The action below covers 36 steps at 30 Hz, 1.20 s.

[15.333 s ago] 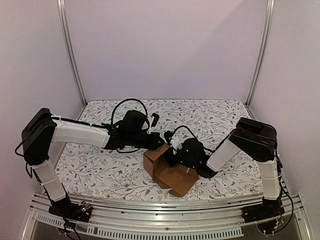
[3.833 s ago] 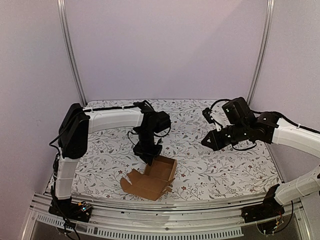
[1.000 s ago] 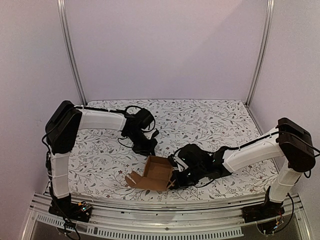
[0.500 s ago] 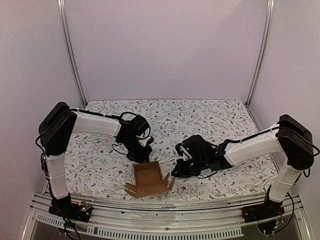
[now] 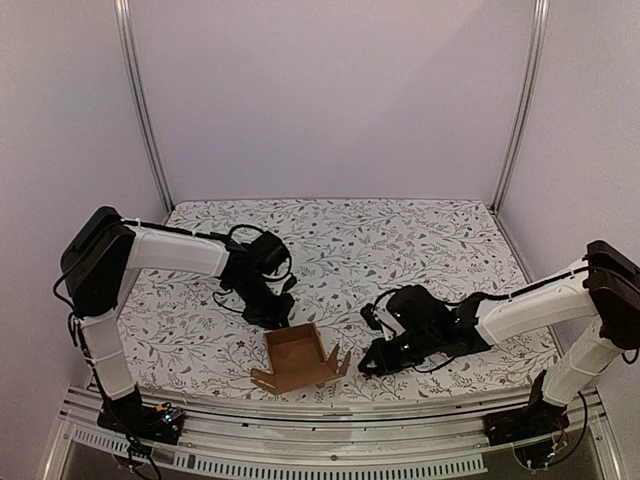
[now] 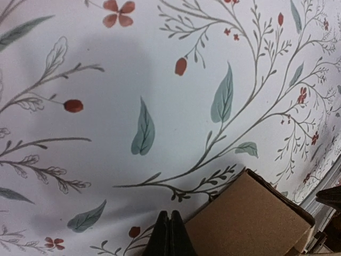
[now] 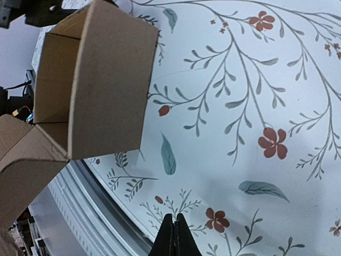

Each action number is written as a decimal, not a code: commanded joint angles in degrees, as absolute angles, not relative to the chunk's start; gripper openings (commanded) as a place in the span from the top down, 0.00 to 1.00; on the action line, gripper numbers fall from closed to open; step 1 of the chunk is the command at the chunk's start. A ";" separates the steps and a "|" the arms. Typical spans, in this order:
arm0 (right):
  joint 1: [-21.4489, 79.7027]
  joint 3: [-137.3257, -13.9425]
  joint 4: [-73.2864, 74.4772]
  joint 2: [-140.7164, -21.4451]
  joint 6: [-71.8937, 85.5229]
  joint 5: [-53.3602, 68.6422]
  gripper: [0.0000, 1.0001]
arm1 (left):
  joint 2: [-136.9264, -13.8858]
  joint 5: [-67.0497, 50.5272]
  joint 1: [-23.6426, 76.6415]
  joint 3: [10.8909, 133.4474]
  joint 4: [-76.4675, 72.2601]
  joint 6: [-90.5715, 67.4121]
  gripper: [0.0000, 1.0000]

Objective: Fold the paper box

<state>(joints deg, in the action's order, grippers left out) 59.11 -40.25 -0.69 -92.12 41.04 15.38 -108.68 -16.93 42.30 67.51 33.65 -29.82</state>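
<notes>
The paper box (image 5: 298,356) is a brown cardboard piece, partly folded into an open-topped cube with loose flaps, near the table's front edge. My left gripper (image 5: 277,316) is shut and sits low just behind the box's back left corner; in the left wrist view its tips (image 6: 169,230) lie right beside the box wall (image 6: 250,218), whether touching I cannot tell. My right gripper (image 5: 366,366) is shut and empty, a short way right of the box. In the right wrist view its tips (image 7: 174,234) point at bare cloth, with the box (image 7: 101,80) apart at upper left.
The table wears a floral cloth (image 5: 400,250). A metal rail (image 5: 330,415) runs along the near edge, close in front of the box. Upright frame posts (image 5: 140,100) stand at the back corners.
The right gripper has moved forward and a little to the right, away from the box. The left gripper has slid forward and left to the box's rear corner. The box has shifted slightly left and toward the front.
</notes>
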 commanded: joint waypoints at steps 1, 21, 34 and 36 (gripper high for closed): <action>62.75 -37.28 -0.94 -84.94 35.88 14.66 0.99 | -106.20 -15.42 42.01 64.58 33.75 -30.72 1.00; 67.15 -36.28 10.65 -69.35 27.68 5.92 0.99 | -97.23 -21.16 46.34 51.57 34.74 -34.65 1.00; 67.12 -34.73 9.95 -73.91 34.87 5.23 0.99 | -102.18 -26.83 53.93 54.47 27.95 -40.50 1.00; 66.51 -33.54 9.55 -73.62 36.42 4.91 0.99 | -103.67 -27.61 54.80 55.76 26.69 -41.14 1.00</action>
<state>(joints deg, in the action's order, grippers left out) 66.85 -36.18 9.15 -73.19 32.56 6.52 -100.25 -24.91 52.51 52.86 31.09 -38.65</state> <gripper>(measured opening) 0.009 0.004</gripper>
